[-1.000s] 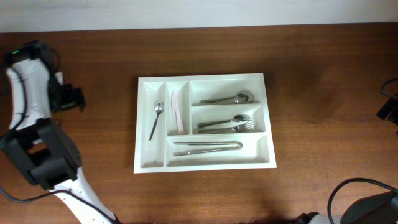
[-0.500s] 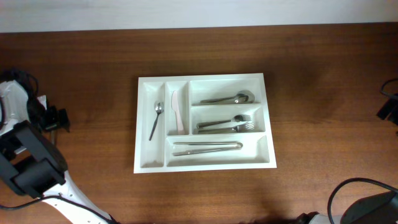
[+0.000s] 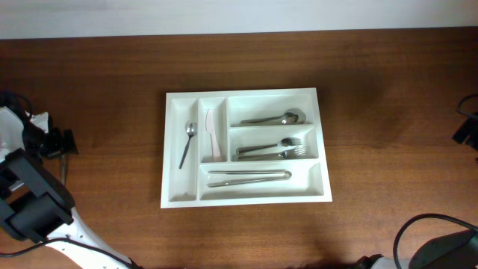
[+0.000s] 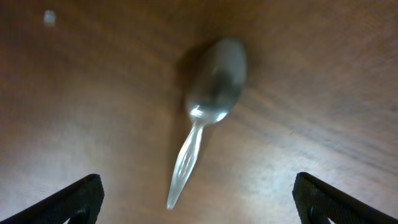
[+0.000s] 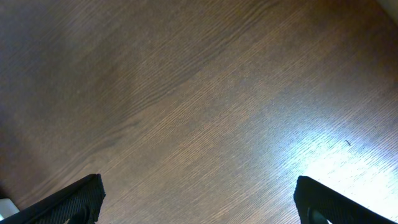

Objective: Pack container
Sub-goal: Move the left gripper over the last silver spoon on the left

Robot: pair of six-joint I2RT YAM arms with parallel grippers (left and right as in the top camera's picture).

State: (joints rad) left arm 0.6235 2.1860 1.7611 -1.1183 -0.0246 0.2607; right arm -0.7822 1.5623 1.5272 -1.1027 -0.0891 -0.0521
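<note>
The container (image 3: 224, 95), a big white cutlery tray, lies mid-table. It holds a small spoon (image 3: 187, 143), a white knife (image 3: 213, 133), spoons (image 3: 272, 118), forks (image 3: 272, 149) and a long utensil (image 3: 249, 177), each kind in its own compartment. By the table's left edge my left gripper (image 4: 196, 202) hangs open over a loose metal spoon (image 4: 208, 106) lying on the wood. The spoon's handle tip points in between the fingers, which do not touch it. My right gripper (image 5: 199, 202) is open over bare wood, nothing between its fingers.
The left arm (image 3: 30, 209) fills the near left corner. A dark part of the right arm (image 3: 467, 131) shows at the right edge, with a cable (image 3: 418, 224) at the near right. The loose spoon's handle (image 3: 64, 168) shows just below the left gripper.
The left arm has swung left and toward the near side, bringing its gripper down by the table's left edge above the loose spoon. The tray and right arm have not moved.
</note>
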